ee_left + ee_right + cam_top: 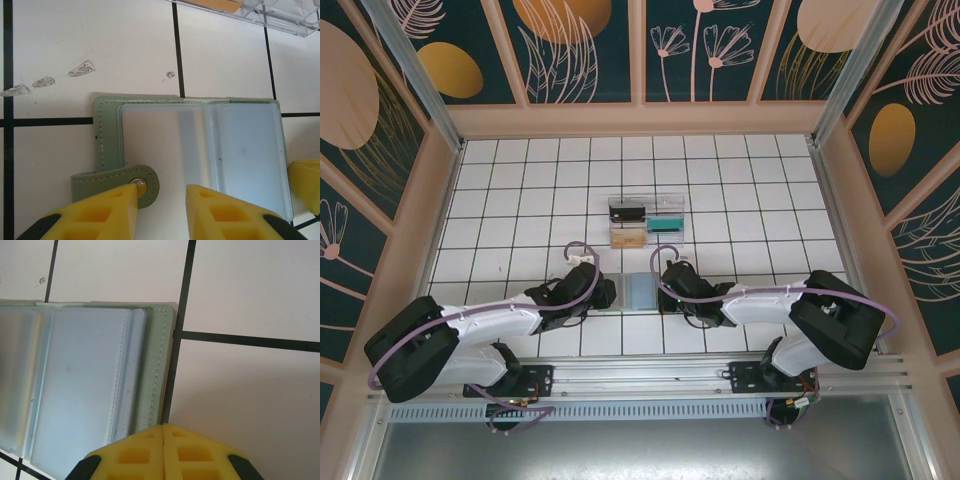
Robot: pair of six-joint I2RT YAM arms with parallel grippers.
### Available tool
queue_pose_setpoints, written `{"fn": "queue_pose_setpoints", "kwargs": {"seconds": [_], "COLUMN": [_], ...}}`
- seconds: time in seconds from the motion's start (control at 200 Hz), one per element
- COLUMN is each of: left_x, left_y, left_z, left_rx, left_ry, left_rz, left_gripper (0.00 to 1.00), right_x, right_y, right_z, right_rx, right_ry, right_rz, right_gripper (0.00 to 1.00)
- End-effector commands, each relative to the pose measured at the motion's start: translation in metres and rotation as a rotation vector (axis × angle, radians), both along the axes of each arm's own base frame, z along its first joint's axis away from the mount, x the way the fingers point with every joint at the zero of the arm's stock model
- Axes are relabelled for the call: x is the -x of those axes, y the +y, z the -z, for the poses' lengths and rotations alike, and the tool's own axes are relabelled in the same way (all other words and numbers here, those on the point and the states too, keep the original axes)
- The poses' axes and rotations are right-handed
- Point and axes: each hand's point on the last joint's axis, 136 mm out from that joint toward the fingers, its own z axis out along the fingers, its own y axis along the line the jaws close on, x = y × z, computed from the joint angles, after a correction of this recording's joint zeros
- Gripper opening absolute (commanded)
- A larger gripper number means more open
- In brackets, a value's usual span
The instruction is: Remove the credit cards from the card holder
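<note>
On the left, the left pincer (164,192) is low over the white tiled counter (65,40), at the near edge of the holder (200,145). Its yellow fingers are released and stand apart with nothing between them. One tip is at the metal snap of the green tab (107,181), the other at the near edge of the left sleeve (165,145). The holder lies open and flat between the two arms, with its green border on the outside, a frosted sleeve on the left and a blue-grey one on the right. Behind it, well apart, is a clear tray (648,200) with some cards (665,224) in its compartments, one dark and one teal. I cannot tell whether a card is left inside the sleeves, because the plastic is cloudy. On the right, the right pincer (164,432) is clenched, its fingers together and empty, with the tip at the near right corner of the holder; it seems to pin that edge down. I think the step in hand is to find and pull a card from the left sleeve. To do it well, the right pincer should press the holder against the counter, so that it does not slide or fold. The left one should take only the edge of the card, not the tab or the plastic. The pull should go flat along the sleeve, slowly, because a lift may raise the whole holder.
</note>
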Motion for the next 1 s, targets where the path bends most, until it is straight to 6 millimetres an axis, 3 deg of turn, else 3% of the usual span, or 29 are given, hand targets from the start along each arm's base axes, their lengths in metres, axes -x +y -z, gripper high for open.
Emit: {"fn": "queue_pose_setpoints", "kwargs": {"seconds": [0.0, 0.556, 0.996], "left_x": [0.004, 0.012, 0.018], "left_y": [0.009, -0.006, 0.003], "left_z": [0.011, 0.024, 0.005], "left_rx": [-0.027, 0.005, 0.055], "left_ry": [0.026, 0.082, 0.049], "left_rz": [-0.02, 0.051, 0.035], "left_gripper": [0.32, 0.31, 0.34], "right_x": [-0.003, -0.002, -0.003], "right_y": [0.009, 0.009, 0.011], "right_z": [-0.005, -0.003, -0.004], "right_rx": [-0.026, -0.022, -0.03], "right_ry": [0.0, 0.003, 0.0], "right_rz": [-0.001, -0.001, -0.007], "right_gripper": [0.08, 0.08, 0.08]}}
